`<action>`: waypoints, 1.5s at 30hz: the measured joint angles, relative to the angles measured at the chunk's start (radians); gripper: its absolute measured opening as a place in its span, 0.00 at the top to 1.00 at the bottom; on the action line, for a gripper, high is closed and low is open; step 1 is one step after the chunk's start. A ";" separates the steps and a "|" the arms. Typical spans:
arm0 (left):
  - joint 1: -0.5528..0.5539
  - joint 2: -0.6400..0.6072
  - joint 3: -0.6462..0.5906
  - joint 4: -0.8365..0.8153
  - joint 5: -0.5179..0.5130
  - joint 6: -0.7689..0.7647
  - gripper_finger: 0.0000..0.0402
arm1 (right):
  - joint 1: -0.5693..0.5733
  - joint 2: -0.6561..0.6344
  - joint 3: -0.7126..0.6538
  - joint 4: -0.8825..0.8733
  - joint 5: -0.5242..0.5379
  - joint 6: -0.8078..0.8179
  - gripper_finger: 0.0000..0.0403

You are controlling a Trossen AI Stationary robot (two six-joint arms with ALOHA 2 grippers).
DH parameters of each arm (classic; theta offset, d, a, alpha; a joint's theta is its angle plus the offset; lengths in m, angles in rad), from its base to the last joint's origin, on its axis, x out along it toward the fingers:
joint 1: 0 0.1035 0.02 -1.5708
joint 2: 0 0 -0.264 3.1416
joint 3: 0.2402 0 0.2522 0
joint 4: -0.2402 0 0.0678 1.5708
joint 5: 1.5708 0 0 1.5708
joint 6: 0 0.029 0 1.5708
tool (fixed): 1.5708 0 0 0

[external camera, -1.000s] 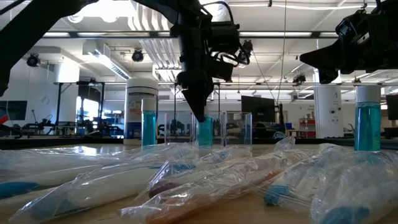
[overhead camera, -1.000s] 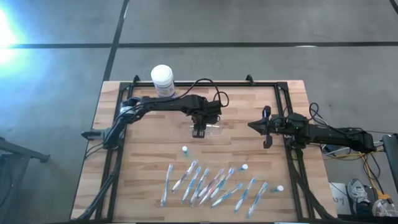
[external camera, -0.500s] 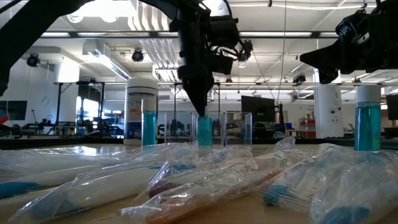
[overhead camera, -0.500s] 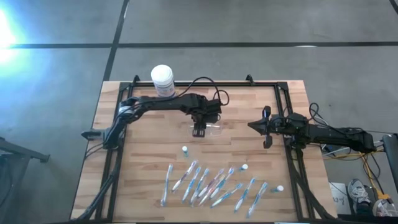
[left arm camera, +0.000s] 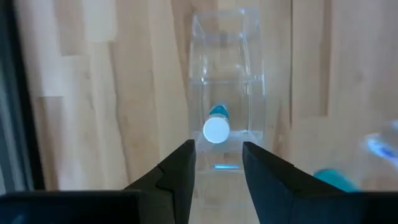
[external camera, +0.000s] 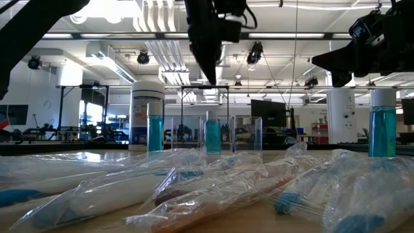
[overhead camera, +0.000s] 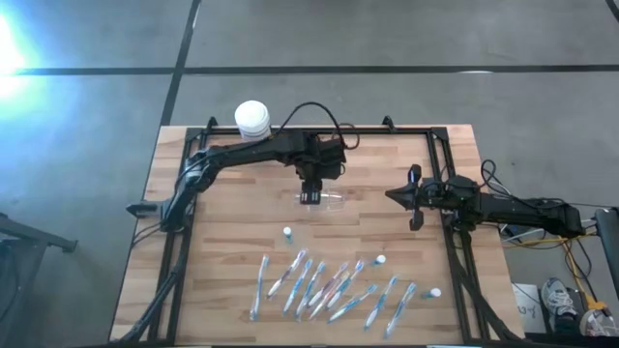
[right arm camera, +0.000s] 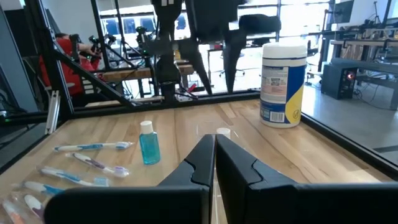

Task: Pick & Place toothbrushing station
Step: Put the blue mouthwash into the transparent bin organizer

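Table (overhead camera: 232, 242): a wooden worktop with both arms over it. The left gripper (overhead camera: 311, 193) hangs above the toothbrushing station (overhead camera: 327, 199), its fingers (left arm camera: 177, 177) parted a little and holding nothing. The right gripper (overhead camera: 416, 198) waits near the table's right side, fingers pressed together and empty.

White tub (overhead camera: 253, 120): a cylindrical container at the table's far edge, lid on, contents hidden.

Toothbrushing station: a clear holder standing near the table's middle, well apart from the tub. In the left wrist view one small bottle (left arm camera: 217, 127) with blue liquid and a white cap stands upright in the middle compartment; the other compartments look empty.

Risks, as judged from here: the holder is light and see-through, so a descent slightly off line could clip a wall and slide or tip it. The standing bottle could topple if nudged.

Bagged toothbrushes (overhead camera: 324, 287): a loose row along the near edge, with three more small bottles (overhead camera: 287, 233) standing near them. These lie clear of the holder.
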 joint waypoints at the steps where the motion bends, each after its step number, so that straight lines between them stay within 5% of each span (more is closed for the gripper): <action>1: 0.000 0.000 0.031 -0.017 0.000 -0.015 0.66 | 0.000 0.000 0.000 0.000 0.000 0.000 0.97; 8: -0.013 -0.062 0.146 -0.049 0.095 -0.036 0.74 | 0.000 0.000 0.000 -0.003 0.000 0.004 0.97; 15: -0.033 -0.233 0.038 -0.010 0.115 -0.036 0.95 | 0.000 0.003 0.000 -0.023 0.000 0.004 0.97; 21: -0.050 -0.480 -0.252 0.194 0.149 -0.037 0.97 | 0.000 0.003 0.000 -0.022 -0.001 0.023 0.97; 28: -0.051 -0.821 -0.732 0.527 0.322 -0.021 0.99 | 0.000 0.003 0.000 -0.022 -0.001 0.023 0.97; 33: -0.051 -1.001 -1.011 0.715 0.328 -0.095 0.99 | 0.000 0.003 0.000 -0.022 -0.001 0.023 0.97; 45: -0.068 -1.074 -1.301 0.758 0.388 0.003 0.99 | 0.000 0.003 0.000 -0.015 0.000 0.001 0.97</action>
